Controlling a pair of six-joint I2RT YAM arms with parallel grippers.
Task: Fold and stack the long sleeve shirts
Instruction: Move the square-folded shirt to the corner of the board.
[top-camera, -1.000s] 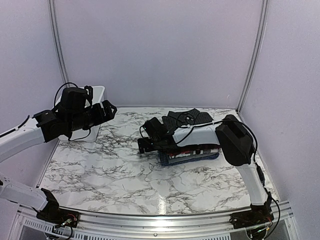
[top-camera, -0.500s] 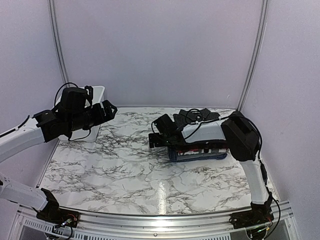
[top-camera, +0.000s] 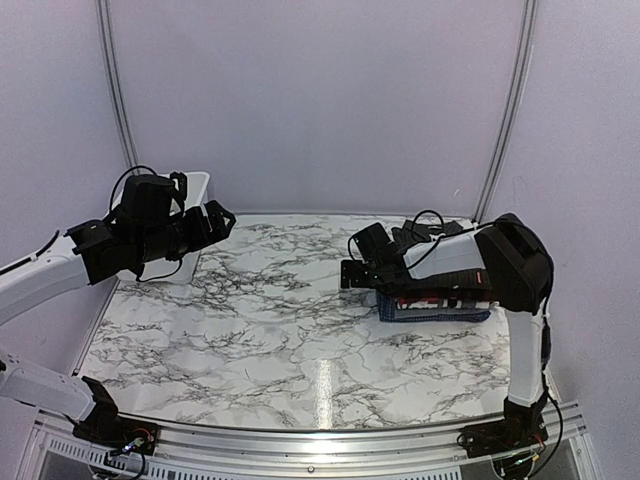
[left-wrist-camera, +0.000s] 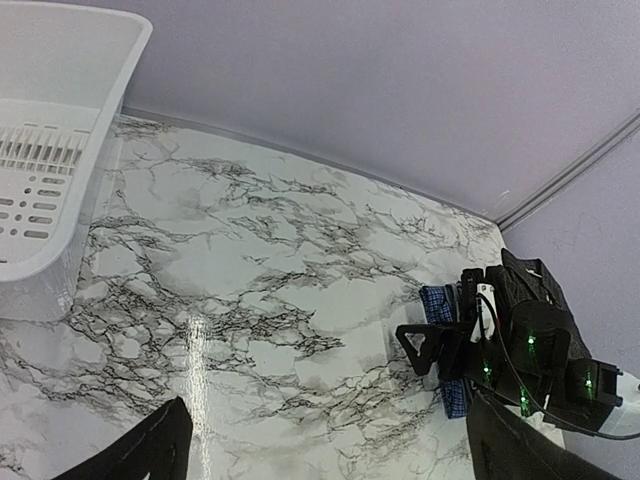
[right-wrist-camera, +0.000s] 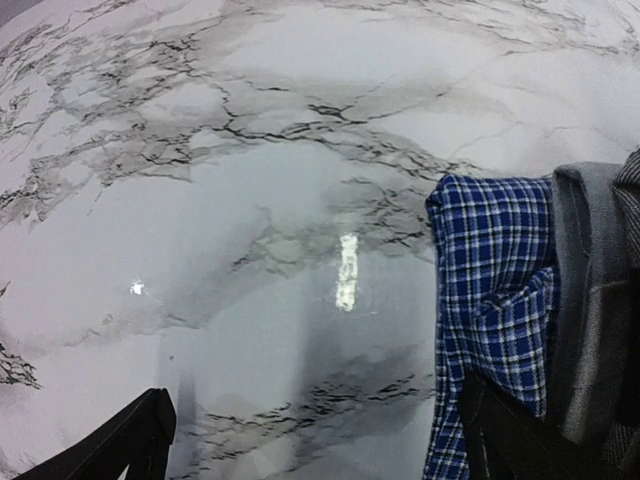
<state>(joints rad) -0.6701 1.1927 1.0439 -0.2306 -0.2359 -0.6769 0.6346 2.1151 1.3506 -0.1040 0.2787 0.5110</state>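
The long sleeve shirts lie folded in one stack (top-camera: 436, 305) at the right of the table. A blue checked shirt (right-wrist-camera: 488, 300) is at the bottom, with a greyish one (right-wrist-camera: 585, 300) above it. A red plaid edge (top-camera: 440, 297) shows in the top view, and a black one (left-wrist-camera: 530, 290) lies on top. My right gripper (top-camera: 350, 273) is open and low at the stack's left edge. Its right finger (right-wrist-camera: 500, 435) touches the blue checked cloth, and nothing is between the jaws (right-wrist-camera: 325, 440). My left gripper (top-camera: 215, 222) is open and empty, raised at the left (left-wrist-camera: 330, 455).
A white plastic bin (top-camera: 195, 186) stands at the back left corner, and it also shows in the left wrist view (left-wrist-camera: 60, 150). The right arm's white link (top-camera: 455, 258) lies over the stack. Marble tabletop (top-camera: 270, 320) spreads between the arms.
The right gripper and the shirt stack have both moved to the right across the table, towards the right wall. The left arm has not moved.
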